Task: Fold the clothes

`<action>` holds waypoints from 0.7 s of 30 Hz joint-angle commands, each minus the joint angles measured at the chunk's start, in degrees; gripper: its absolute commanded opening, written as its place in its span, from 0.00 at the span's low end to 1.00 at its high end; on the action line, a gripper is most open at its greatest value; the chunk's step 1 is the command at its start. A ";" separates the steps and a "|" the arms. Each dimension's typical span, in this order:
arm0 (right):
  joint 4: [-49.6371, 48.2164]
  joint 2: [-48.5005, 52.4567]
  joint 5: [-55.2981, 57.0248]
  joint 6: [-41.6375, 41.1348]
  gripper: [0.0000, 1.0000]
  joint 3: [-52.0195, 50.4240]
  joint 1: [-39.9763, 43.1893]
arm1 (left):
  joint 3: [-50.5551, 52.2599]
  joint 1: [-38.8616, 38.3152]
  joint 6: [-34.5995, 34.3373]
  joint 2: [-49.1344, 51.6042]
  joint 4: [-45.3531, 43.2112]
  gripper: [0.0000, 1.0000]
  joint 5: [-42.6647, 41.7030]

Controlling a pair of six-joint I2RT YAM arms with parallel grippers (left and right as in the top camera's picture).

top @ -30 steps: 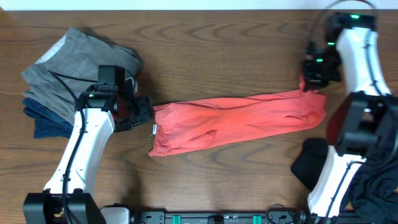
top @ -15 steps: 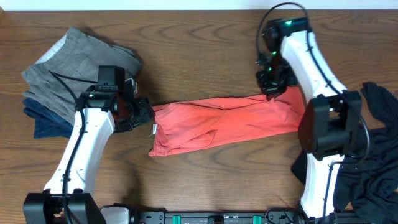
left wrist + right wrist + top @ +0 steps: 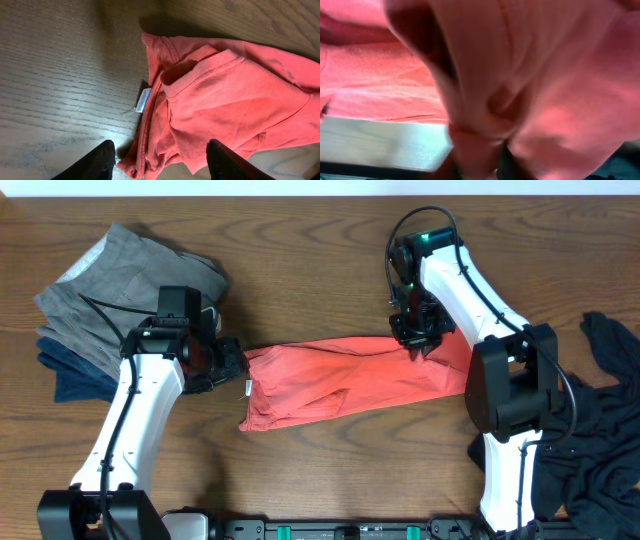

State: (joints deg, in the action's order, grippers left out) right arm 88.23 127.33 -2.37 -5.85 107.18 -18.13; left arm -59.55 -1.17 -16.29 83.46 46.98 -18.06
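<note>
A coral-red garment (image 3: 350, 378) lies across the middle of the table, folded lengthwise. My right gripper (image 3: 418, 338) is opening to let go of its right end over the garment's middle; in the right wrist view the red cloth (image 3: 520, 75) fills the frame, bunched at the jaws. My left gripper (image 3: 232, 362) is open at the garment's left end. In the left wrist view its dark fingertips (image 3: 102, 162) stand wide apart on either side of the collar edge (image 3: 165, 85), where a white label (image 3: 143, 101) shows.
A stack of folded grey and navy clothes (image 3: 110, 290) sits at the far left. A heap of black clothes (image 3: 600, 440) lies at the right edge. Bare wood shows behind and in front of the red garment.
My right gripper has carried the garment's right end leftward from the far right of the table to over its middle. The left arm has not moved.
</note>
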 commanded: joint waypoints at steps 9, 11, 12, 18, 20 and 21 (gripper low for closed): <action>-0.81 -1.44 -3.85 -1.40 0.41 -0.13 0.04 | -0.68 0.13 0.55 -0.20 1.01 0.64 -0.37; -0.57 -1.44 -3.85 -1.75 0.40 -0.13 0.46 | -0.68 0.13 0.55 -0.20 1.57 0.69 -0.37; -0.50 -1.44 -3.76 -2.32 0.39 -0.13 0.55 | -0.68 0.13 0.57 -0.20 1.90 0.72 -0.37; -0.33 -1.44 2.71 -7.43 0.39 -0.13 0.70 | 0.26 0.11 2.01 0.20 3.06 0.88 -1.22; -0.24 -1.44 5.31 -9.86 0.40 -0.13 0.74 | 0.50 0.11 4.83 0.98 3.06 0.89 -3.91; -0.15 -1.44 6.45 -11.10 0.40 -0.13 0.83 | 0.52 0.11 6.73 1.73 3.06 0.91 -6.14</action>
State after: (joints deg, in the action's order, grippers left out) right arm 87.83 127.33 -1.23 -11.64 107.15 -17.80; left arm -59.55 -1.17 -14.06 83.68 49.74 -19.70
